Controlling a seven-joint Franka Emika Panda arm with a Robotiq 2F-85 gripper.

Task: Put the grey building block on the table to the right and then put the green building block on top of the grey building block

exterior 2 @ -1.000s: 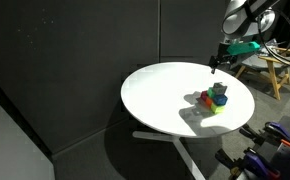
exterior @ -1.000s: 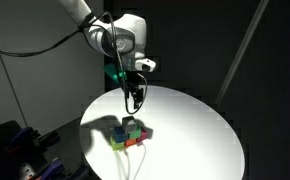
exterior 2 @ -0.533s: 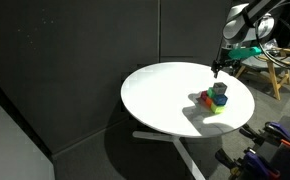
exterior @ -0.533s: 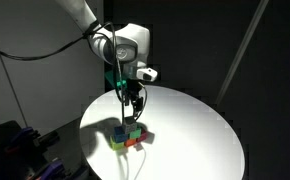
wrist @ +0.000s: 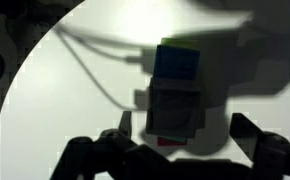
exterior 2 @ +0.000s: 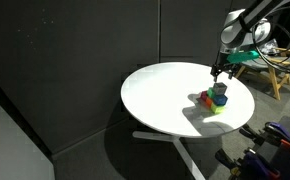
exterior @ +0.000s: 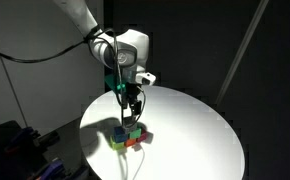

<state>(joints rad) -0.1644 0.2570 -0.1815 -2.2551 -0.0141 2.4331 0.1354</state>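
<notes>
Grey block (wrist: 175, 108): small plain cube, dull in shadow, in pile touching blue cube (wrist: 175, 62). Gripper (exterior: 133, 102) above pile, jaws apart, empty.

The arm (exterior: 82, 17) bends downward, its pincer (exterior: 133, 104) pointing down, jaws spread wide.

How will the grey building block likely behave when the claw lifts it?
The grey building block looks a rigid, flat-sided cube: probably no rolling or flexing. It sits packed against other blocks, so lifting may nudge them. Small, so likely light for the open claw.
</notes>
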